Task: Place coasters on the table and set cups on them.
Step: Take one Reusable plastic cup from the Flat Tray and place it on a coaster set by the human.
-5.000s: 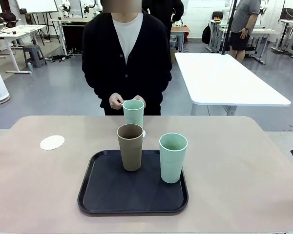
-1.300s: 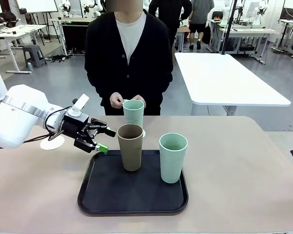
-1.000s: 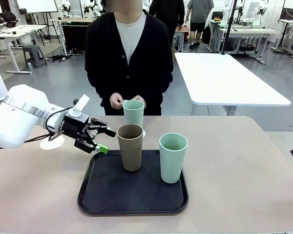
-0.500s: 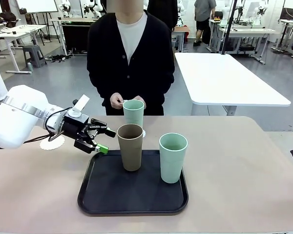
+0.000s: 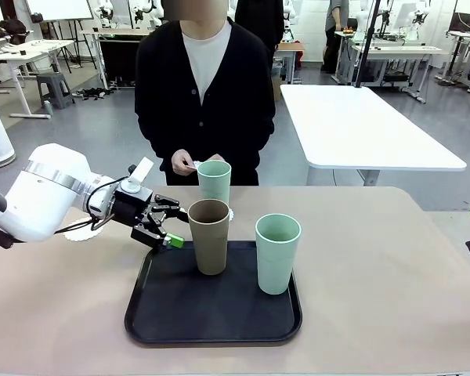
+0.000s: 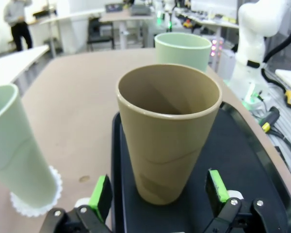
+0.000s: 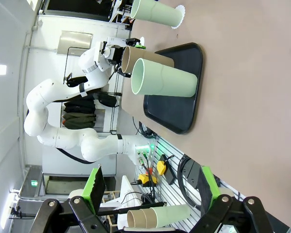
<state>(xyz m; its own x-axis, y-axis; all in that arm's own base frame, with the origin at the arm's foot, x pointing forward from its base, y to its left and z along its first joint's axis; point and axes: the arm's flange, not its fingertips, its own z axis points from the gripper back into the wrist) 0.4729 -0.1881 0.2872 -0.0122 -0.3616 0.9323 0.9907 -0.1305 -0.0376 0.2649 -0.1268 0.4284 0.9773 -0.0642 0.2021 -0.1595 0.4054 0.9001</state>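
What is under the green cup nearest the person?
A white scalloped coaster lies under that cup, flat on the table. Its frilly rim peeks out around the base; its middle is covered by the cup.

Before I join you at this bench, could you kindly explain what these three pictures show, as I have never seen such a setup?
Two white robot arms share a tan table with a person standing across it. The front view looks over the table from between the arms. The other two pictures come from a camera on each arm's wrist, looking along its fingers. The left gripper, a two-finger claw with green pads, is open and lined up with the brown cup on the black tray, gripping nothing. The near mint cup stands on the tray too. The far mint cup stands beyond the tray on a white coaster. The right gripper is open and empty, viewing the table from its side.
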